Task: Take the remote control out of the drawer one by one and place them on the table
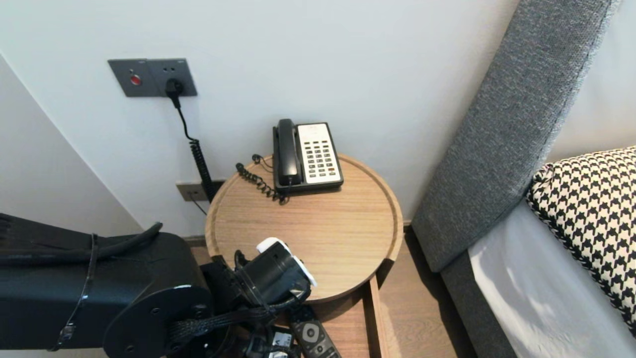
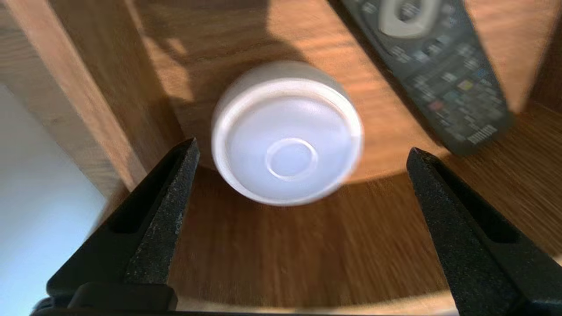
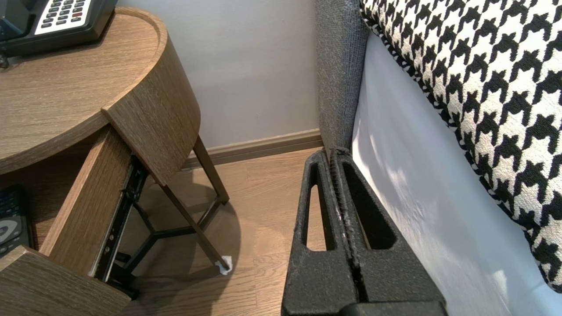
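The left tool (image 2: 301, 147) is held wide open over the drawer (image 2: 88, 87), clear of the white cup (image 2: 287, 131) standing inside near the drawer's side wall. A remote (image 2: 439, 74) is laid in the drawer nearby. The right tool (image 3: 336, 151) is closed beside the bed (image 3: 417, 197).

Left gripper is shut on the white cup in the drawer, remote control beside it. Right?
No: the left gripper is open, fingers clear of the white cup in the drawer, remote control beside it. The left wrist view shows it.
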